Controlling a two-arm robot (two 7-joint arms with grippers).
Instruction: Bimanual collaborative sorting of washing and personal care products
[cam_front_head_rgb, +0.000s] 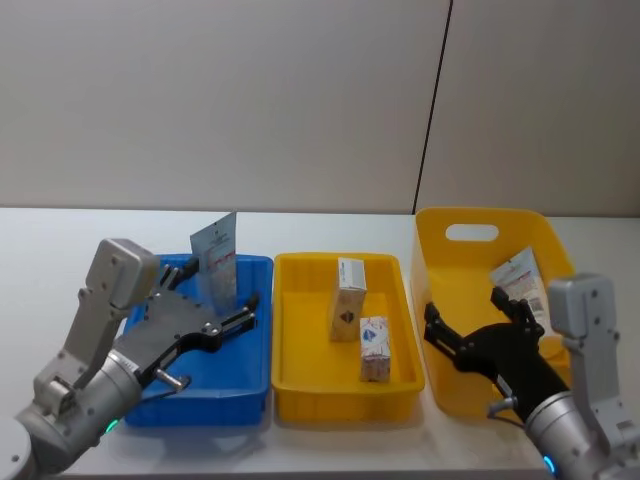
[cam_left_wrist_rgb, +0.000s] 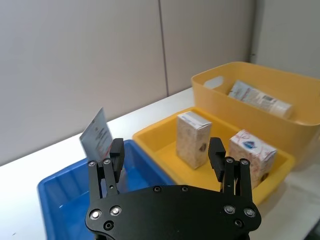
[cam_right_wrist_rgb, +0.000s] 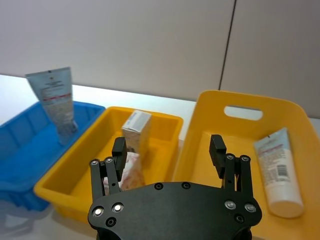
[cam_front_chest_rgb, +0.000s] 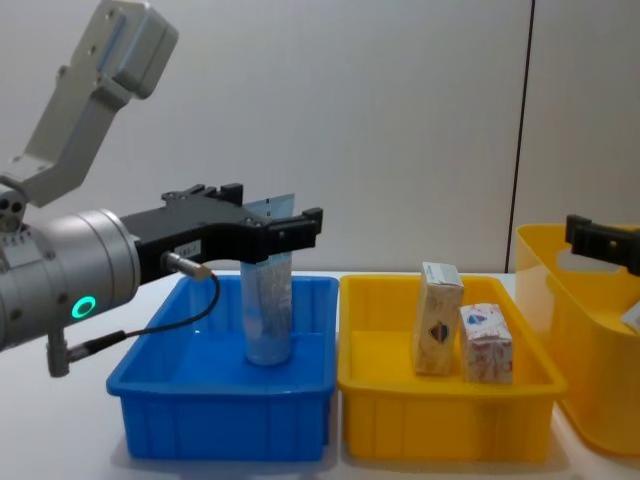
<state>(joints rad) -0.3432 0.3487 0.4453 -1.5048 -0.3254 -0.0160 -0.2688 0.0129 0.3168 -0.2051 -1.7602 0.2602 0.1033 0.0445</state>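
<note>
Left gripper (cam_left_wrist_rgb: 166, 150), head view's lower left, is hovering released beside upright squeeze tube (cam_front_head_rgb: 216, 252) in blue tray (cam_front_head_rgb: 200, 405); right gripper (cam_right_wrist_rgb: 168, 147), lower right, released.

My left gripper (cam_left_wrist_rgb: 166, 149): matt black, bright metal screws. Blue tray (cam_front_head_rgb: 200, 410), yellow tray (cam_front_head_rgb: 340, 405): smooth glossy plastic. Tall carton (cam_front_head_rgb: 350, 285), short carton (cam_front_head_rgb: 374, 348): matt printed card. Tube (cam_front_head_rgb: 218, 262): satin plastic.

We count two squeeze tubes: the upright tube (cam_front_head_rgb: 216, 262) and the lying tube (cam_front_head_rgb: 518, 277). We count two cartons: the taller carton (cam_front_head_rgb: 349, 285) and the shorter carton (cam_front_head_rgb: 374, 348). Three containers stand on the counter (cam_front_head_rgb: 60, 240): one blue tray (cam_front_head_rgb: 200, 408), one yellow tray (cam_front_head_rgb: 345, 400), one yellow bin (cam_front_head_rgb: 480, 212). We see two tools: the left tool (cam_left_wrist_rgb: 166, 147) and the right tool (cam_right_wrist_rgb: 167, 144).
</note>
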